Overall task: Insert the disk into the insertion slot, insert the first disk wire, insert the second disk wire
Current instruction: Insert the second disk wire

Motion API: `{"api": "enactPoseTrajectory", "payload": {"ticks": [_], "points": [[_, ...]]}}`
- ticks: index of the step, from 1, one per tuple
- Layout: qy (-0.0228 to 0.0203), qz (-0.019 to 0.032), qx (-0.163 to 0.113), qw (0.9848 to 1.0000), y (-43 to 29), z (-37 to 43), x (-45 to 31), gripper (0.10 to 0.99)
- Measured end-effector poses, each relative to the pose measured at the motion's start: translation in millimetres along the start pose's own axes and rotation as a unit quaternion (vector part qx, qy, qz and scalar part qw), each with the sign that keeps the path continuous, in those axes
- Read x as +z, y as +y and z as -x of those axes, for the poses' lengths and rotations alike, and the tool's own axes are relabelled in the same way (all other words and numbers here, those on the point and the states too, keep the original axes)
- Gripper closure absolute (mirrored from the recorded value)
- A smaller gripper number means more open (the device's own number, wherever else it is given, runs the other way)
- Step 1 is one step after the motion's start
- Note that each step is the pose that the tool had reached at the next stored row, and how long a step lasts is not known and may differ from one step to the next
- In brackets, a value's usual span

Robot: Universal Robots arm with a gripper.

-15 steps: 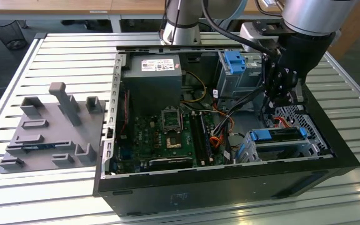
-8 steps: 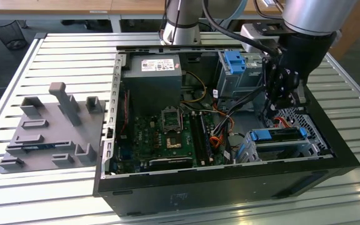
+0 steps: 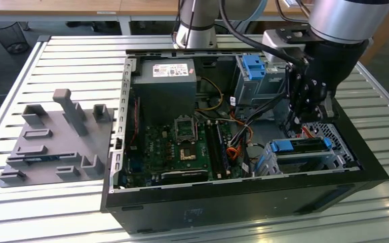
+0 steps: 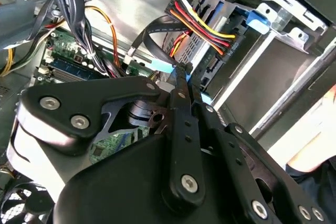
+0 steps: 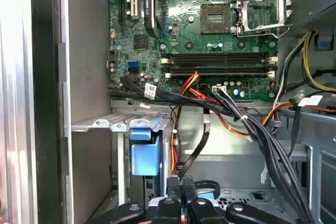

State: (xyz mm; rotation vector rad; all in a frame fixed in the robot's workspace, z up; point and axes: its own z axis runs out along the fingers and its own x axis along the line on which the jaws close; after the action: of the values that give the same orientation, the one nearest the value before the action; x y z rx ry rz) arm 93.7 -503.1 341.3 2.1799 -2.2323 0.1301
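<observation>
The disk (image 3: 301,146), in its bright blue carrier (image 5: 144,153), lies inside the insertion slot (image 3: 331,135), the low perforated metal cage at the case's front on the exterior view's right. My gripper (image 3: 299,126) hangs just behind the disk. Its black fingers (image 4: 181,93) are shut on the light-blue plug (image 4: 163,67) of a flat black disk wire (image 5: 202,137), which loops down from the motherboard to the gripper (image 5: 181,183). A black connector with red, yellow and black wires (image 4: 223,43) sits against the disk's rear edge.
The open computer case (image 3: 248,202) stands on a slatted metal table (image 3: 73,61). A taller cage with a blue tab (image 3: 252,66) stands behind my arm. Cable bundles (image 5: 262,135) cross near the gripper. A grey fixture block (image 3: 52,142) lies at the exterior view's left.
</observation>
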Motion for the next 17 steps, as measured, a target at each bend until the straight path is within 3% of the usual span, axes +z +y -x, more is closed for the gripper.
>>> {"api": "enactPoseTrajectory", "payload": {"ticks": [4, 6, 8, 15, 17], "points": [[-0.0303, 0.0008, 0.001, 0.9995, -0.1, -5.5, 0.4, 0.937], [-0.0409, 0.0010, 0.002, 0.9992, -0.2, -8.8, 0.7, 0.937], [-0.0443, 0.0011, 0.002, 0.9990, -0.3, -13.0, 1.0, 0.937], [-0.0470, 0.0012, 0.002, 0.9989, -0.5, -22.7, 2.0, 0.937], [-0.0506, 0.0013, 0.002, 0.9987, -0.5, -25.3, 2.5, 0.937]]}}
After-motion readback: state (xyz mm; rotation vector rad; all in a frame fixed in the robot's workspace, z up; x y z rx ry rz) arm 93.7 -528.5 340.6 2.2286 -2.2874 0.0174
